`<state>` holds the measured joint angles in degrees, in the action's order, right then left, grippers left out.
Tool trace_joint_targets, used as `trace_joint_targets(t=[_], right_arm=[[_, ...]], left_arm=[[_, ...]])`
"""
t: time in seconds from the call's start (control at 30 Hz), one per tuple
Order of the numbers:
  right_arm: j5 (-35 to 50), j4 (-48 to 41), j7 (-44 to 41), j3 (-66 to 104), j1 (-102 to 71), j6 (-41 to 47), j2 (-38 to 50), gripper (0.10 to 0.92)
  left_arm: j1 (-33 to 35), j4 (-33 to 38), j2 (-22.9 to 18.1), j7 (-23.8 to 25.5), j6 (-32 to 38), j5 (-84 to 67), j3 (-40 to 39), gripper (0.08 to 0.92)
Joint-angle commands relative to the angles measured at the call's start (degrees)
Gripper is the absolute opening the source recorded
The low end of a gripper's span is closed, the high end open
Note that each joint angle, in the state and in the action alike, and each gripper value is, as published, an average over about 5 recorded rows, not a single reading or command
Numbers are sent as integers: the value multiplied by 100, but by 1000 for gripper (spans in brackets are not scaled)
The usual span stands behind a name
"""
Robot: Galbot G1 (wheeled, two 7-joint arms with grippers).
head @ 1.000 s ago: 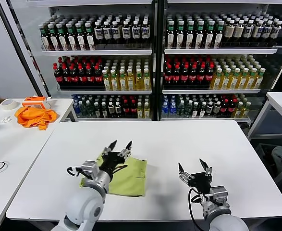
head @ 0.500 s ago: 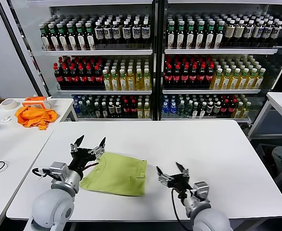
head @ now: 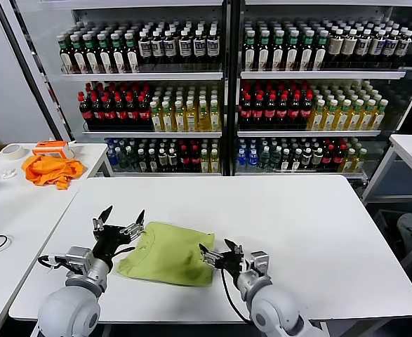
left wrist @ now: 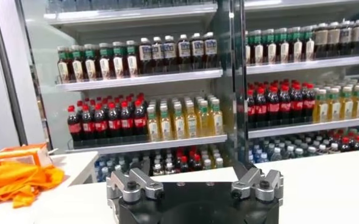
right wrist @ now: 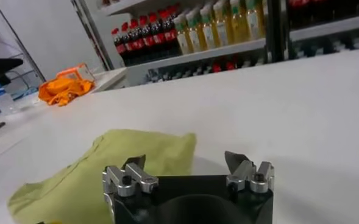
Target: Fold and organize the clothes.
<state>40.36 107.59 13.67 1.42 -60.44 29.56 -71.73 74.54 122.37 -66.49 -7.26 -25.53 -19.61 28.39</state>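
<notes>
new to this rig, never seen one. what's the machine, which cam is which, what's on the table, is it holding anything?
It is a two-armed robot with a gripper on each arm. The wide picture comes from a camera on its head, looking down at a white table; the other two come from cameras on its wrists, each looking out over that arm's own gripper.

On the table lies a light yellow-green cotton T-shirt, folded into a rough rectangle. The left gripper hovers open beside the shirt's left edge. The right gripper sits open by its right edge, low near the table. Neither holds anything.

Behind the table stand drink coolers full of bottles. A side table on the left carries a crumpled bright orange cloth, also seen in both wrist views.
</notes>
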Motion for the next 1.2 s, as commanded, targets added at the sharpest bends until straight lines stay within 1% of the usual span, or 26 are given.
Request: trace_joint_targets(t=[0.03,0.43,0.57,0.7,0.77,0.9,1.07,1.2], right_arm=[[864,-662,11,-184,537,80,-342,725],[724,-770,102,-37,588,77,-401,378],[699,-561,14,144,601,171,-196,257],[565,-301,-202,311,620,326,209,157],[548,-221,-313,403,623,363,434,135],[515,-142,-740,620,548,370,894,133],[58,-258,-1730,874,496,364,1554,133],[-283,-704,-2523,980,864,352,1834,133]], left_arm=[[95,-12,-4,27,36,94,-11,823],[-46,-225,-149,24,83,162,-218,822],[-35,-249,-143,27,104,184,-199,823],[-25,-281,-139,28,139,199,-162,823],[-16,-291,-152,31,155,203,-157,823],[23,-218,-204,29,122,95,-180,823],[40,-225,-237,25,112,84,-199,823],[64,-219,-232,26,115,91,-196,823]])
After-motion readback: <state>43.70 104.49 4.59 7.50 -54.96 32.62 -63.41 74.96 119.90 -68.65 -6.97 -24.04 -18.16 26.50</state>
